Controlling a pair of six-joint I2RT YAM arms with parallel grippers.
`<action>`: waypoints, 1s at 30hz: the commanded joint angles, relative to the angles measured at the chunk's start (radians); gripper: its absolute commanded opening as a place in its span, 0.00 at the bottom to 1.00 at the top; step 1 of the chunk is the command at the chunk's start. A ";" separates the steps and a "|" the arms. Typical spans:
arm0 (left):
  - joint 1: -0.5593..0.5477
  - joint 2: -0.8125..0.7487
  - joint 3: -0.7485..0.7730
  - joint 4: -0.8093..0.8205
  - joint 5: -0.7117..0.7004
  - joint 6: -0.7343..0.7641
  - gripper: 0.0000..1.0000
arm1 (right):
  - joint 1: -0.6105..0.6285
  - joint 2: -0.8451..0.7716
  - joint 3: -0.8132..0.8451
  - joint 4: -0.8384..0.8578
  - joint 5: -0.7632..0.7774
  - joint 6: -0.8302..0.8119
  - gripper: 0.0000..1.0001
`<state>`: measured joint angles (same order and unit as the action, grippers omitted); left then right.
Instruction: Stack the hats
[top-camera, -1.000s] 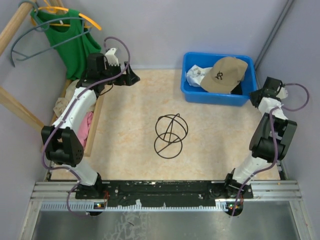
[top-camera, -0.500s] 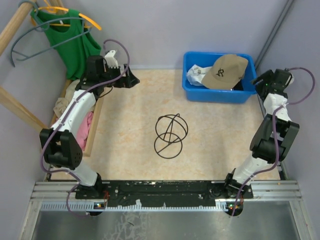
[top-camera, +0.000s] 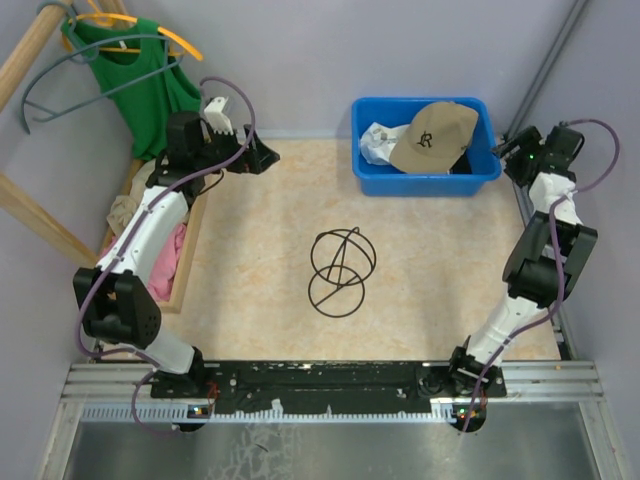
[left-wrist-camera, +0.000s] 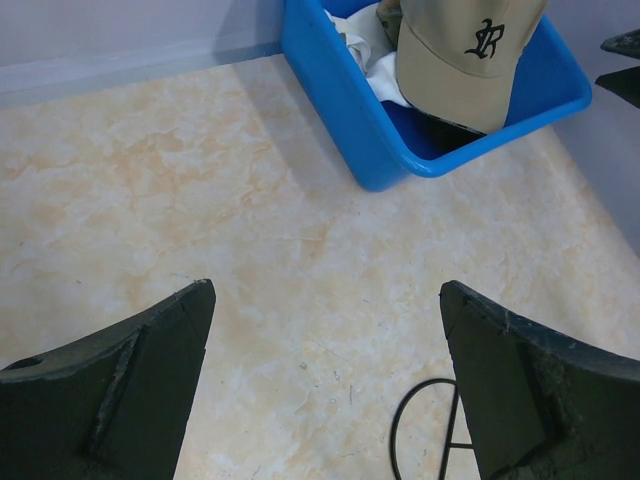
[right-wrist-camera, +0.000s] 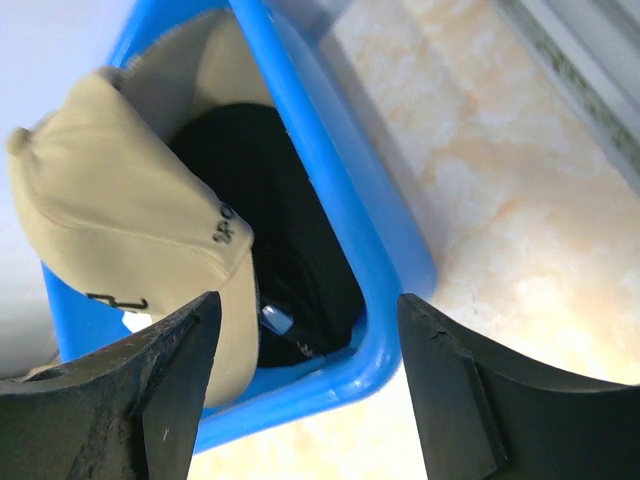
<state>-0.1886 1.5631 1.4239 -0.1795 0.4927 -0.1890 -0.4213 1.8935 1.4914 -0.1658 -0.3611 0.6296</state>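
A tan hat (top-camera: 432, 135) with a dark embroidered logo lies on top of the pile in the blue bin (top-camera: 420, 186) at the back right. A crumpled white hat (top-camera: 375, 143) sits at the bin's left end. A black hat (right-wrist-camera: 285, 240) lies under the tan hat (right-wrist-camera: 120, 220). My right gripper (top-camera: 512, 160) is open just off the bin's right end. The bin's near corner (right-wrist-camera: 385, 330) shows between its fingers, untouched. My left gripper (top-camera: 264, 155) hangs open over bare table at the back left, facing the bin (left-wrist-camera: 360, 130) and holding nothing.
A dark wire-frame sphere (top-camera: 340, 270) stands mid-table. A wooden tray (top-camera: 190, 250) with pink and beige cloth runs along the left edge. A green shirt (top-camera: 150, 85) hangs on a rack at the back left. Walls stand close behind and to the right of the bin.
The blue bin has slid left and toward the back wall. My right gripper has moved back with it and opened. The left arm has barely shifted.
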 joint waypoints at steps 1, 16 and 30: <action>-0.005 -0.015 -0.005 0.036 0.029 0.014 0.99 | -0.002 -0.046 0.104 -0.005 0.036 -0.088 0.70; -0.006 0.037 0.045 0.035 0.062 0.029 0.99 | 0.076 -0.026 0.113 0.216 -0.144 -0.093 0.77; -0.006 0.021 0.053 0.020 0.054 0.063 0.99 | 0.173 0.285 0.362 0.282 -0.084 -0.060 0.83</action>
<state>-0.1902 1.5929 1.4322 -0.1730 0.5354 -0.1490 -0.2417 2.1483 1.7885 0.0189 -0.4717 0.5522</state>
